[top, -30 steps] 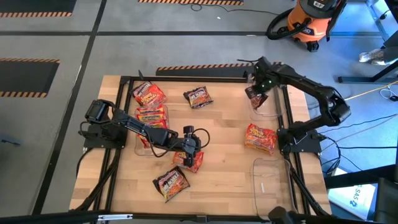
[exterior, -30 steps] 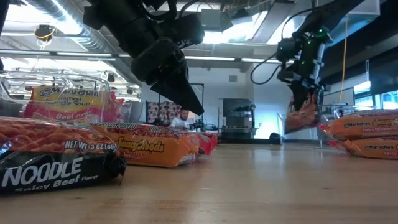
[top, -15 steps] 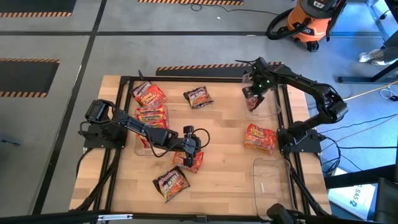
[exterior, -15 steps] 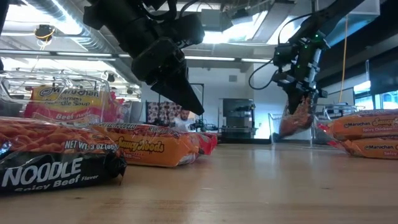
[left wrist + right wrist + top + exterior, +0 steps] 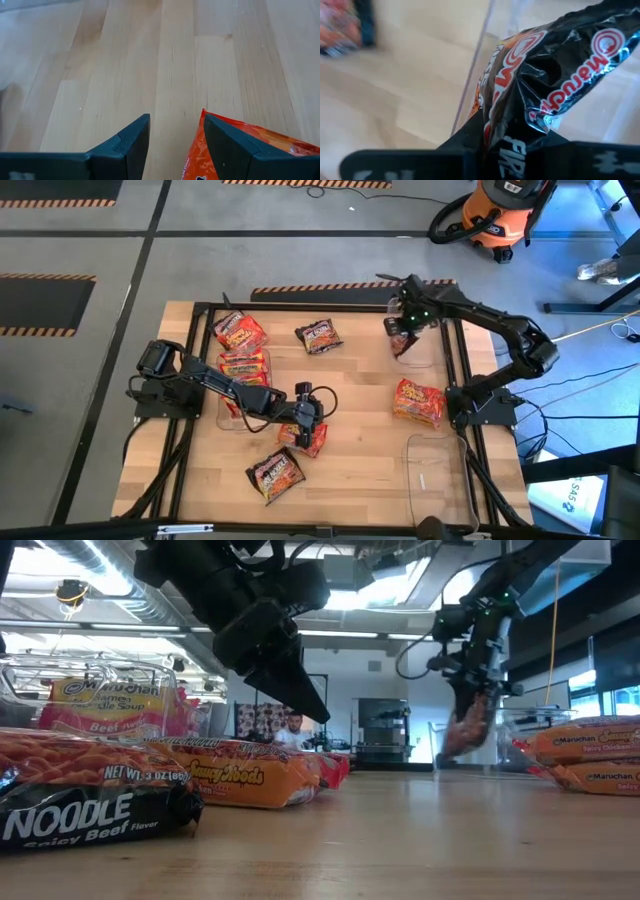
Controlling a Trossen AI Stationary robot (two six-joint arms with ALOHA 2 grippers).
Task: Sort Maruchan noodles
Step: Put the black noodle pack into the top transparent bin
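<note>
Maruchan noodles: one dark packet (image 5: 403, 340) hangs pinched in the right gripper (image 5: 404, 332) over the clear bin (image 5: 432, 358) at the table's far right corner. Other packets lie scattered on the wooden table (image 5: 360, 440). Left gripper (image 5: 303, 430), fingers apart, sits mid-table over an orange-red packet (image 5: 312, 440), not touching it.
</note>
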